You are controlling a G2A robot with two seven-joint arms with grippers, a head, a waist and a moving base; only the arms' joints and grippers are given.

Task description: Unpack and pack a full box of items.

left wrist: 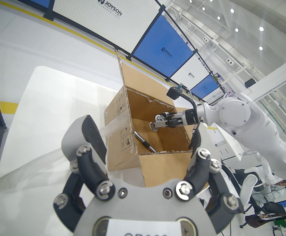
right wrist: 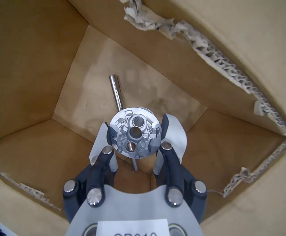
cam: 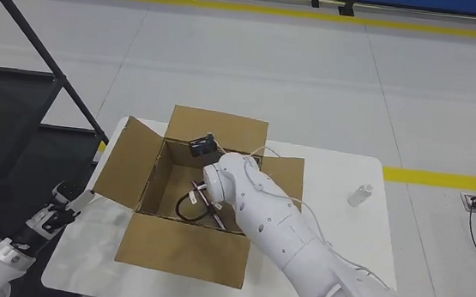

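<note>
Box (right wrist: 33,67) matt corrugated cardboard, torn edges rough; disc (right wrist: 146,135) dull cast metal; rod (right wrist: 115,90) polished metal

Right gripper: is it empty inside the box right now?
No: the right gripper has its fingers closed on a round metal disc, held inside the cardboard box.

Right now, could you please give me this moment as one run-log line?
right gripper: in box, jaws shut on metal disc | left gripper: jaws open, empty | rod: in box

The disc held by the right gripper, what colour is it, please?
The disc is silvery grey metal, clearest in the right wrist view.
</note>
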